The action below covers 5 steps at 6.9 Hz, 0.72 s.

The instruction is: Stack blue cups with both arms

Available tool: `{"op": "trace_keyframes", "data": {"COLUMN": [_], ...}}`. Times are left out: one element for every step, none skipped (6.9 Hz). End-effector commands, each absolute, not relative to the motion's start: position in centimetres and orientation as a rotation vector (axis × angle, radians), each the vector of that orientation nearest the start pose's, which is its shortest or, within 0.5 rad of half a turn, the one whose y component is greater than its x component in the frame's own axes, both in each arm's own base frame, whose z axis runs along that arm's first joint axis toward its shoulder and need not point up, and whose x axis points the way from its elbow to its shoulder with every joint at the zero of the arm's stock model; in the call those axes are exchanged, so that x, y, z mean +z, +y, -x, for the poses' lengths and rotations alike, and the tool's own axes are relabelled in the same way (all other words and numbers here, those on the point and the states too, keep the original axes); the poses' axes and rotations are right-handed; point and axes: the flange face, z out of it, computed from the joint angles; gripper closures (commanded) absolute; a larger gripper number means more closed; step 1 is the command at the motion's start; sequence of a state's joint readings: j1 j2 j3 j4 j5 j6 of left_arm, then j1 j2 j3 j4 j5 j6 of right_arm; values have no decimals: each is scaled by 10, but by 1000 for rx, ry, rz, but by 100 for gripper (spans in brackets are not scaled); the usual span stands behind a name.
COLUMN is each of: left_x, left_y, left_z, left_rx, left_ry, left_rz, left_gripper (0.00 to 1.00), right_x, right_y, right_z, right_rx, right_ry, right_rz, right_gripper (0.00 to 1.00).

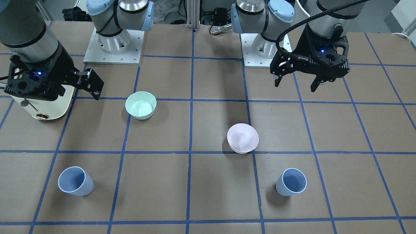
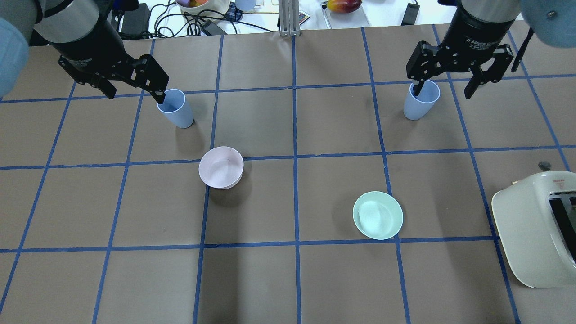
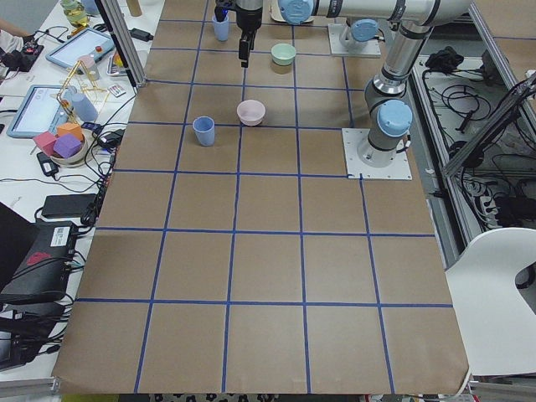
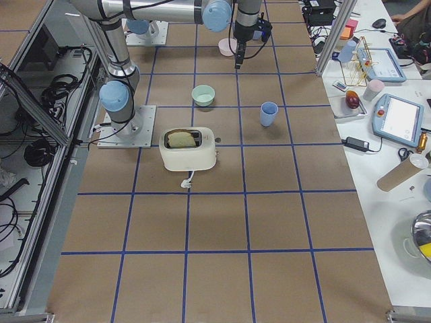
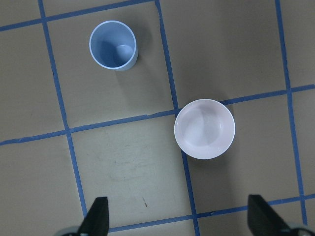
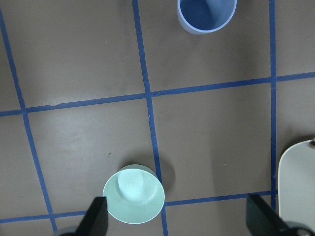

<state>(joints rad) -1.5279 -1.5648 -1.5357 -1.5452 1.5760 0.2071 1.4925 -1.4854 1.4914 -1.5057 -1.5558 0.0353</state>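
Currently listed: two blue cups, unstacked, well apart on the desk.

- **Cups:** left-side cup (image 1: 291, 182) and right-side cup (image 1: 75, 181) both stand upright, mouths up, long axes vertical.
- **Arms:** left arm (image 1: 341, 8) and right arm (image 1: 26, 32) hang high. The left jaws and right jaws are spread wide, grasping nothing.
- **Key relation:** each cup lies forward of its own jaws, away from the bases. The left-side cup is beyond the pink bowl (image 1: 242, 138), the right-side cup beyond the mint-green bowl (image 1: 140, 104).
- **Likely need:** reach outward, then down.
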Motion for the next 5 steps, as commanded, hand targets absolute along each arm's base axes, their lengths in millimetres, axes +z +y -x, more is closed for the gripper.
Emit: {"op": "trace_keyframes", "data": {"left_x": [510,511,512,502,477], "left_y": [-501,-501,-504,-519,-559], "left_z": [112,112,112,108,107], "left_rx": [-102,-104,-109,-95,-176], "left_ry": [3118,3118,3119,3120,3108], "left_rz": [-256,-256,-256,-245,-340], "left_gripper": [0,0,0,0,0], "right_x": [479,479,479,479,478], "right_y": [-526,-526,-525,-525,-525], "right_z": [-94,-94,-95,-96,-96], "right_rx": [105,105,104,107,109], "right_ry": [3123,3117,3108,3109,3109], "right_rz": [-166,-166,-166,-164,-164], "right_gripper": [0,0,0,0,0]}}
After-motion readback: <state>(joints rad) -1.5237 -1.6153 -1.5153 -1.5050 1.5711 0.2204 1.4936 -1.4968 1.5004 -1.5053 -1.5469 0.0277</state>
